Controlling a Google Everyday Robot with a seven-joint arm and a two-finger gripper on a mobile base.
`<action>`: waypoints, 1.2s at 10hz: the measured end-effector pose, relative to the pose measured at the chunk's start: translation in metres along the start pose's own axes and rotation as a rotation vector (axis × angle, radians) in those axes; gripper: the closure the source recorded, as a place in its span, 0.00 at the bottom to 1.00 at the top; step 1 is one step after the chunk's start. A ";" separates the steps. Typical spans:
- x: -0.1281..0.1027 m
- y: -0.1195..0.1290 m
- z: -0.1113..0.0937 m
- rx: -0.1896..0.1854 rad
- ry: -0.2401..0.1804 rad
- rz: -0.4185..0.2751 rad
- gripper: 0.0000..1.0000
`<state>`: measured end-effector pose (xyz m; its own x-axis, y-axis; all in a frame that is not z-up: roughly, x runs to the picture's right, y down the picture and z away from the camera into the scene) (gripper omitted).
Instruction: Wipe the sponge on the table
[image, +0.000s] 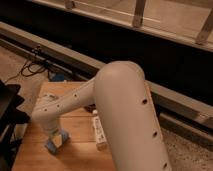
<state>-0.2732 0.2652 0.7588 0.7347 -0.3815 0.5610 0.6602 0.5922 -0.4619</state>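
The small light-blue sponge (53, 145) lies flat on the light-brown wooden table (80, 155), near its left side. My gripper (58, 138) comes down onto it from above at the end of the white arm and is shut on the sponge, holding it against the wood. A yellowish side of the sponge shows between the fingers. The thick white arm (125, 110) sweeps across the middle of the view and hides much of the table's right and far parts.
A white bottle (100, 132) lies on its side on the table well to the right of the sponge. A black piece of equipment (10, 107) stands past the table's left edge. Cables and a dark rail run behind the table.
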 end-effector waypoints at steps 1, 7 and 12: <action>0.000 0.007 0.000 -0.007 -0.002 0.017 0.94; 0.073 0.111 -0.022 -0.065 0.015 0.204 0.94; 0.153 0.119 -0.030 -0.057 0.038 0.243 0.94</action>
<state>-0.0776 0.2564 0.7689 0.8775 -0.2599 0.4030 0.4705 0.6289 -0.6189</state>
